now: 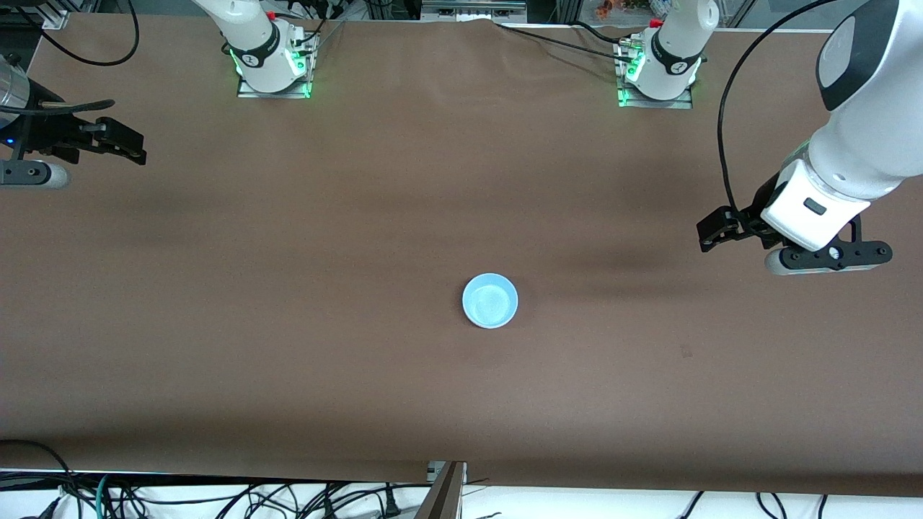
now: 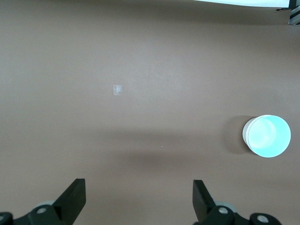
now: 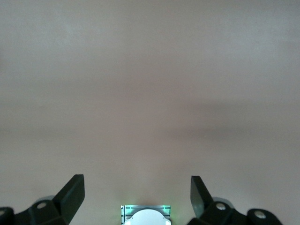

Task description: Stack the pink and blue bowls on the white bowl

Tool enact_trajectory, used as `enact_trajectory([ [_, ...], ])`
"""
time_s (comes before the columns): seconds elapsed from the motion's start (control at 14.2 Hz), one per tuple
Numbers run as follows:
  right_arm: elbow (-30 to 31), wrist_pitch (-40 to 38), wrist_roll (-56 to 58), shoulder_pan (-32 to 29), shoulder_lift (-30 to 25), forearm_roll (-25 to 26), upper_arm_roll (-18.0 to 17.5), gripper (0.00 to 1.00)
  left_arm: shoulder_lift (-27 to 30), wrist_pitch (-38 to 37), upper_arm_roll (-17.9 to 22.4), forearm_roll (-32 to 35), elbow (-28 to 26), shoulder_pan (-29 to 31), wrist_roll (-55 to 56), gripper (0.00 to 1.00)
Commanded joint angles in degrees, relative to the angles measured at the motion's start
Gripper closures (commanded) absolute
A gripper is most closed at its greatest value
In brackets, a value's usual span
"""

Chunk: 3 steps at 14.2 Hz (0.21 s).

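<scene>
On the brown worktop [image 1: 288,324] only one stack of bowls shows, near the middle of the surface and closer to the front camera than both robot bases. From above it looks like a single light blue bowl [image 1: 489,300], round and upright, with a pale shiny inside. In the left wrist view the same blue bowl [image 2: 267,136] shows a white wall below its rim, so something white sits under it; whether this is the white bowl, and whether the pink bowl is between them, I cannot tell, because no pink colour is visible in any view. The left tool [image 1: 710,234] hangs in the air over the worktop at the left arm's end, well apart from the bowl, and its two black fingers [image 2: 73,199] stand wide open with nothing between them. The right tool [image 1: 122,144] hangs over the worktop at the right arm's end, also well apart from the bowl, and it is open and empty too; its fingers [image 3: 72,194] show wide apart in the right wrist view, with only bare brown surface under them and the lit base [image 3: 146,215] of the right arm between them. A small pale mark [image 2: 117,89] lies on the worktop in the left wrist view, apart from the bowl.
</scene>
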<state>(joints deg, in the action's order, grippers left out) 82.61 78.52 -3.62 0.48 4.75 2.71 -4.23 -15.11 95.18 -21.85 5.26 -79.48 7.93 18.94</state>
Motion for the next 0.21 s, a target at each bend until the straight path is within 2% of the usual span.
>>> enact_trajectory([
  [0.0, 1.06, -0.55, -0.34, -0.39, -0.71, -0.16, 0.18, 0.0, -0.88, -0.52, 0.14, -0.69, 1.78, -0.55, 0.22, 0.0],
  [0.14, 0.27, -0.91, -0.25, -0.39, -0.27, -0.25, 0.36, 0.0, -0.88, -0.61, 0.14, -0.69, 1.78, -0.55, 0.13, 0.0],
])
